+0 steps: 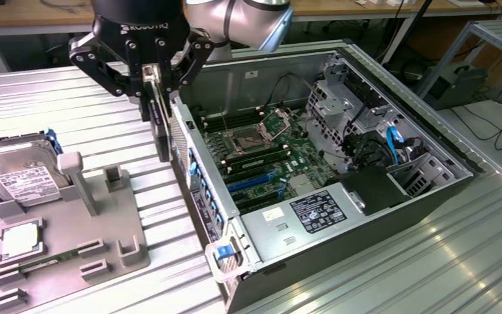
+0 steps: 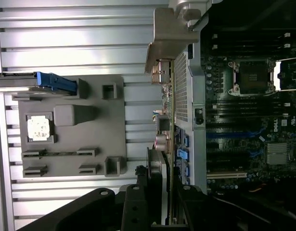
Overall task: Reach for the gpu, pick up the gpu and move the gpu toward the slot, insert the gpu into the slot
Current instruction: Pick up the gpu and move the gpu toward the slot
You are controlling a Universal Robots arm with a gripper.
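Note:
My gripper (image 1: 152, 88) is shut on the gpu (image 1: 162, 127), which hangs upright and edge-on in the air with its silver bracket at one end. The card hovers just outside the open computer case, over the case's rear wall on the exterior view's left. In the wrist view the gpu (image 2: 170, 139) runs as a thin line away from my gripper (image 2: 164, 204), and its metal bracket (image 2: 168, 36) is at the far end. The blue slot (image 1: 258, 181) lies on the green motherboard inside the case, lower and toward the exterior view's right of the card. It is seen as the slot (image 2: 229, 136) in the wrist view.
The open computer case (image 1: 408, 131) holds the motherboard, a processor socket (image 1: 253, 137), cables and a black power supply (image 1: 373, 190). A grey fixture (image 1: 68, 255) beside the case carries a hard drive (image 1: 24, 176) and a processor chip (image 1: 20, 239). The table is ribbed metal.

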